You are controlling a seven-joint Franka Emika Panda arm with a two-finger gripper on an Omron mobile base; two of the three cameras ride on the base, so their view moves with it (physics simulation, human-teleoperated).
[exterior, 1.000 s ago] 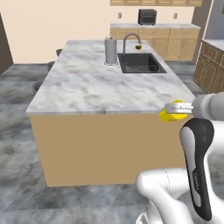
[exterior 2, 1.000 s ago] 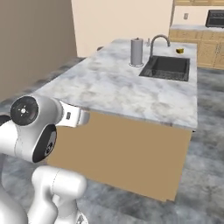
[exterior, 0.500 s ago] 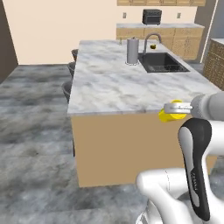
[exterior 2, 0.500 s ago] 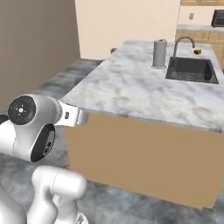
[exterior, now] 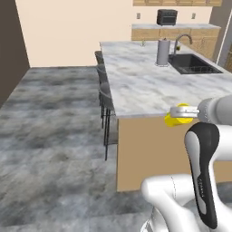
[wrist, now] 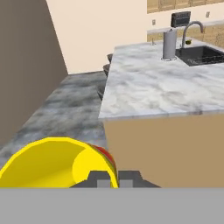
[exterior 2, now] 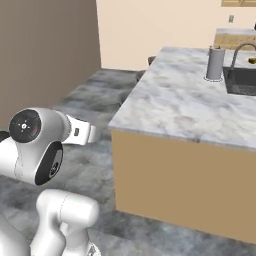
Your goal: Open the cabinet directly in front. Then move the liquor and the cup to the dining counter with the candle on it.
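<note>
Left of the marble-topped dining counter [exterior: 149, 86], a stretch of mottled grey floor [exterior: 54, 136] runs back to a plain cream wall [exterior: 77, 31], and dark stools [exterior: 105, 97] stand tucked against that side of the counter. On the counter, towards its far end, a grey cylinder [exterior: 162, 52] stands upright just left of a dark sink [exterior: 195, 64] with a curved silver tap [exterior: 182, 40]. Beyond the counter, against the back wall, a black appliance [exterior: 166, 17] sits on a lower wooden unit.

Off the counter's near corner, level with its top edge and in front of its tan side, the gripper [exterior: 181, 112] is clenched on the rim of the yellow cup [exterior: 176, 116]. The cup lies tipped on its side in the grasp, and it is held in the air, not resting on the marble. In the hand view the cup [wrist: 52, 164] fills the lower left, its open mouth turned towards the camera and a strip of red-orange showing on its outer wall, with the gripper [wrist: 113, 179] closed against its rim at the right of the cup.

From the right base view the counter [exterior 2: 200, 107] stands to the right of the arm, with the grey cylinder [exterior 2: 215, 63] beside the sink [exterior 2: 243, 80] near its far end.
</note>
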